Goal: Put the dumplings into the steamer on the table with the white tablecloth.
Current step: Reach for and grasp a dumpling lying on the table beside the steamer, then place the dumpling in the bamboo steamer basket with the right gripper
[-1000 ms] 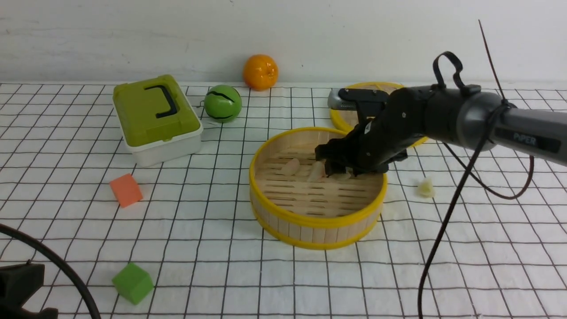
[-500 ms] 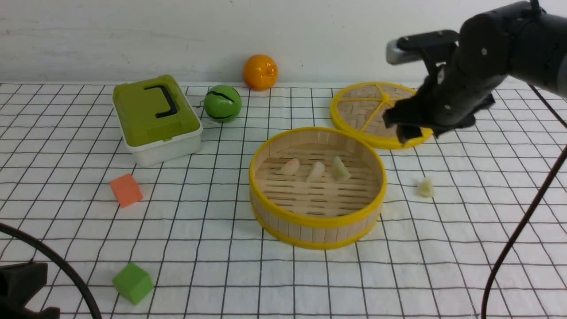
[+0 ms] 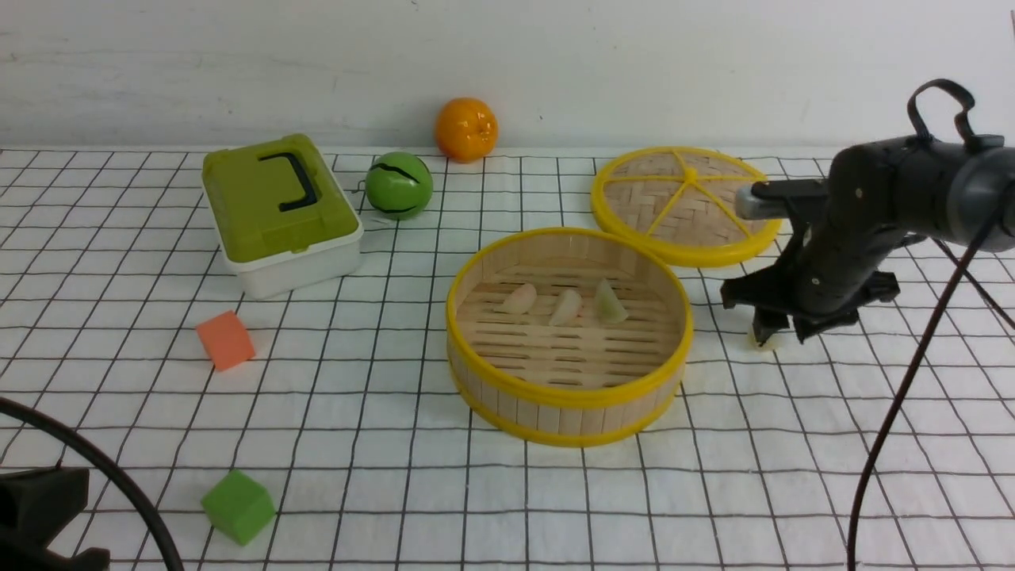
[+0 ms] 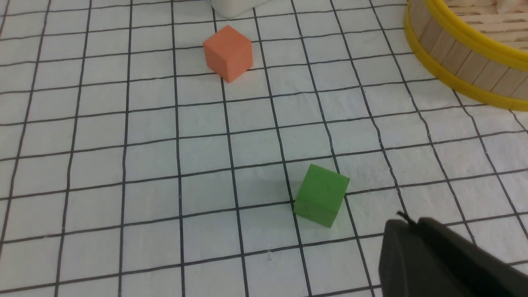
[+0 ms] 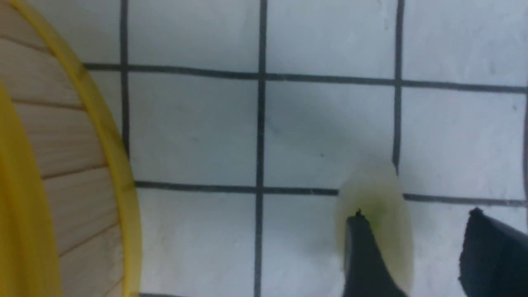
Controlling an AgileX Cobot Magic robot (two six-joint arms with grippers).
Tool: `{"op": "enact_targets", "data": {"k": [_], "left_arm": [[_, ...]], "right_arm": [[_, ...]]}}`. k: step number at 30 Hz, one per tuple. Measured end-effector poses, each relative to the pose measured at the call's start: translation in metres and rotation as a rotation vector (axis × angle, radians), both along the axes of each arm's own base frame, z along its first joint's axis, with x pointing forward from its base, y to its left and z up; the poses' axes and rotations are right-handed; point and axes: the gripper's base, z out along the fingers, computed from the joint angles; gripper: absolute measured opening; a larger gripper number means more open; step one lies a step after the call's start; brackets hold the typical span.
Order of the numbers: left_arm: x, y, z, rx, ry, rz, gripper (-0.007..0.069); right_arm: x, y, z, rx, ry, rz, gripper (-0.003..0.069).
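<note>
I have right gripper down at last dumpling, jaws parted, holding nothing; it lies on white tablecloth, near steamer; three dumplings inside; looks soft, light; I'd pinch gently across middle

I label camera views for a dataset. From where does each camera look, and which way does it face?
Front: between the arms, facing forward over the white tablecloth; right gripper shows.
Left wrist: looks down at green cube, orange cube; part of the left arm shows.
Right wrist: close above loose dumpling; both fingertips show.
All three share the steamer.
</note>
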Motion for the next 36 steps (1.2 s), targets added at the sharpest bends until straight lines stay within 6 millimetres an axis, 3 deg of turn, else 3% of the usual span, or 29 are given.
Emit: {"op": "enact_targets", "data": {"k": [4,15,17,18,21,23,26,31,36], "left_arm": [[0.000,0.000,0.000,0.000,0.000,0.000,0.0020],[0.000,0.000,0.000,-0.002,0.001,0.000,0.0020],[0.000,0.000,0.000,-0.002,0.001,0.000,0.0020],[0.000,0.000,0.000,-0.002,0.001,0.000,0.0020],[0.000,0.000,0.000,-0.002,0.001,0.000,0.0020],[0.000,0.000,0.000,-0.002,0.001,0.000,0.0020],[0.000,0.000,0.000,-0.002,0.001,0.000,0.0020],[0.000,0.000,0.000,-0.002,0.001,0.000,0.0024],[0.000,0.000,0.000,-0.003,-0.001,-0.002,0.0030]], "right_arm": [[0.002,0.002,-0.006,0.019,0.002,-0.009,0.0211],[0.001,0.003,0.001,0.050,-0.012,-0.022,0.0181],[-0.002,0.003,0.019,0.050,-0.050,-0.009,0.0180],[-0.002,0.003,0.019,0.049,-0.050,-0.008,0.0180],[-0.012,0.007,0.066,0.080,-0.152,0.022,0.0180],[-0.014,0.010,0.075,0.097,-0.170,0.032,0.0180],[-0.024,0.038,0.093,0.181,-0.201,0.103,0.0180],[-0.028,0.086,0.080,0.240,-0.210,0.215,0.0179],[-0.019,0.100,0.045,0.248,-0.174,0.213,0.0176]]}}
